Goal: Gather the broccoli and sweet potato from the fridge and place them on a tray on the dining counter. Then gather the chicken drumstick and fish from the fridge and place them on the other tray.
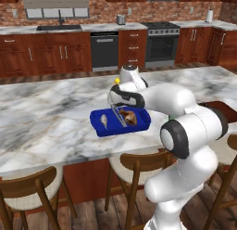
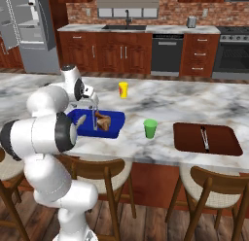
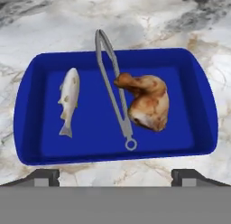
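The chicken drumstick (image 1: 129, 117) lay in the right half of the blue tray (image 1: 98, 126), which sat near the stool-side edge of the marble dining counter (image 1: 46, 113) in the left base view. The fish (image 1: 104, 120) lay in the tray's left half, well apart from the drumstick, with a pair of metal tongs (image 1: 119, 117) between them. The gripper (image 1: 121, 105) hung just above the tray. A small yellow cup (image 1: 118, 79) peeked out behind the arm

In the right base view the same tray rested close to the counter's near edge. The yellow cup stood toward the far edge, a green cup (image 2: 150, 129) to the tray's right near the front edge, and a brown tray (image 2: 189, 145) further right with another pair of tongs (image 2: 204, 138) in it. The open fridge (image 2: 24, 26) showed at the upper left

In the hand view the two finger tips stood at the bottom corners, spread about as wide as they go and holding nothing. The drumstick touched the tongs' right arm; the fish lay clear to their left

Both meats appeared delivered, so the step in hand looked like the release. It would be best finished by lifting straight up, jaws wide, without brushing the tongs or the tray wall. The green cup was the nearest thing to avoid on a swing to the right
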Robot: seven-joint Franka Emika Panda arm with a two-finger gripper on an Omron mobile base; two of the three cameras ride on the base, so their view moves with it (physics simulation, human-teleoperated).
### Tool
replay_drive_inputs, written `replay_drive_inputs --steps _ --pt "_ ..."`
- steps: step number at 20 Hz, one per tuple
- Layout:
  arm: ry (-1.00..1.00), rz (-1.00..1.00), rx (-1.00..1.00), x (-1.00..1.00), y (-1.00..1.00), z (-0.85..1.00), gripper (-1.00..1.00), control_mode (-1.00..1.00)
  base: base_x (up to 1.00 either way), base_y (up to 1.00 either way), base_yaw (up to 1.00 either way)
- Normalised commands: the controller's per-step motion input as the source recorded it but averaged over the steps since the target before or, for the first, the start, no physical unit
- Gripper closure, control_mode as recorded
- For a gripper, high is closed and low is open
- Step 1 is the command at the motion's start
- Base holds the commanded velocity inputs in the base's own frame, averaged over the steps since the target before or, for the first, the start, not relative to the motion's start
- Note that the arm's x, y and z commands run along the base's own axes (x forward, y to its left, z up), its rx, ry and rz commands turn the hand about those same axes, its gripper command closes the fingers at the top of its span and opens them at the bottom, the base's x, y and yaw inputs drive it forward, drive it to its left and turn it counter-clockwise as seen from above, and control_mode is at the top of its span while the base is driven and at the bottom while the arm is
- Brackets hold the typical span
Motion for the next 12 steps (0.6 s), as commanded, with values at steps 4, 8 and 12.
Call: replay_drive_inputs --steps 4,8,12 --pt "-0.2 0.0 -0.06 -0.99 -0.56 1.0 -1.0 -1.0 0.0 0.0 0.0" --pt "-0.15 0.0 -0.07 -1.0 -0.61 1.0 -1.0 -1.0 0.0 0.0 0.0" --pt "-0.13 0.0 -0.04 -0.98 -0.39 0.94 -1.0 -1.0 0.0 0.0 0.0"
